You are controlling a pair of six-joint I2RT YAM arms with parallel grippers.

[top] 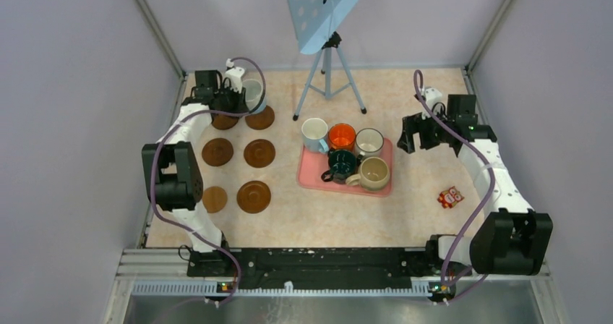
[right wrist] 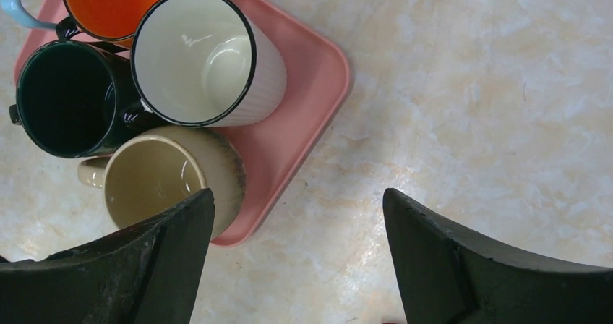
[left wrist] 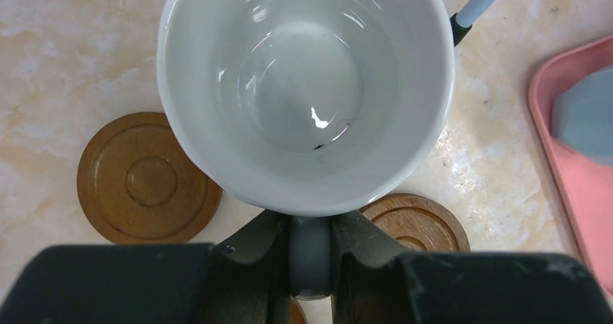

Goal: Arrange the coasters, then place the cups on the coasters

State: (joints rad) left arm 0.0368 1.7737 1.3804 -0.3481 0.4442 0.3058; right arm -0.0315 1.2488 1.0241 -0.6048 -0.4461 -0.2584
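Six brown coasters lie in two columns at the left, from the back pair (top: pixel 259 117) down to a smaller tan one (top: pixel 214 199). My left gripper (top: pixel 242 92) is shut on the handle of a white cup (left wrist: pixel 307 85), holding it upright. In the left wrist view that cup hangs between two coasters (left wrist: pixel 144 179) (left wrist: pixel 419 223). On the pink tray (top: pixel 345 183) stand a white cup (top: pixel 314 132), an orange one (top: pixel 342 136), a dark-rimmed white one (right wrist: pixel 202 56), a dark green one (right wrist: pixel 65 96) and a beige one (right wrist: pixel 159 183). My right gripper (right wrist: pixel 296 215) is open over bare table beside the tray's right corner.
A tripod (top: pixel 329 71) carrying a blue perforated panel stands at the back centre, one leg (left wrist: pixel 481 2) close to the held cup. A small red packet (top: pixel 450 196) lies right of the tray. Walls close in the table on three sides.
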